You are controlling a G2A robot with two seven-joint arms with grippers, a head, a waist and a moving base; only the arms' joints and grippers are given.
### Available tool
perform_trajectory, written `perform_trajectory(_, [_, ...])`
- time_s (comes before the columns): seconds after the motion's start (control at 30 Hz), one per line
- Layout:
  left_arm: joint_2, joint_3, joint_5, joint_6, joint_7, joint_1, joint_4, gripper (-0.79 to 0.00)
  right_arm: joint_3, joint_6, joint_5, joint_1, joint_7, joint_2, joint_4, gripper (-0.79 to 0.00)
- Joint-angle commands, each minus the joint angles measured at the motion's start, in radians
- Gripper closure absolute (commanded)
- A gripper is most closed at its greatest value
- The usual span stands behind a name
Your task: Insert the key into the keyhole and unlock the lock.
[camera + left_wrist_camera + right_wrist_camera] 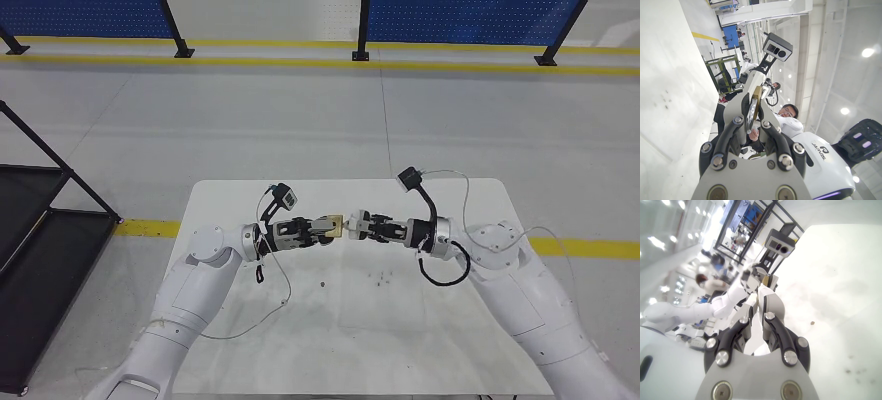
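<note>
The white desk (420, 340) is carrying a few dark specks (380, 277) near its middle. Both arms are reaching in from the near corners and meeting tip to tip over the far half, midway between the side edges. The left pincer (325, 228) is pinching the lock (757, 93), its fingers gripping the silver shackle end while the brass body is pointing out toward the other arm. The right pincer (358, 227) is sitting just beside the brass body with its fingers pressed together. Whether a key is lying between them is too small to tell. The lock is hanging clear of the desk surface.
</note>
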Motion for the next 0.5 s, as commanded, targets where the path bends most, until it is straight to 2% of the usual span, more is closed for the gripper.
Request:
perform_trajectory(0.0, [0.0, 0.0, 0.0, 0.0, 0.0, 0.0, 0.0, 0.0, 0.002, 0.003, 0.017, 0.0, 0.002, -0.001, 0.007, -0.04])
perform_trajectory(0.03, [0.0, 0.0, 0.0, 0.0, 0.0, 0.0, 0.0, 0.0, 0.003, 0.003, 0.026, 0.0, 0.005, -0.002, 0.01, -0.108])
perform_trajectory(0.07, [0.0, 0.0, 0.0, 0.0, 0.0, 0.0, 0.0, 0.0, 0.004, 0.005, 0.036, 0.001, 0.008, -0.003, 0.014, -0.126])
perform_trajectory(0.47, [0.0, 0.0, 0.0, 0.0, 0.0, 0.0, 0.0, 0.0, 0.0, 0.031, 0.084, 0.018, 0.031, -0.012, 0.054, -0.154])
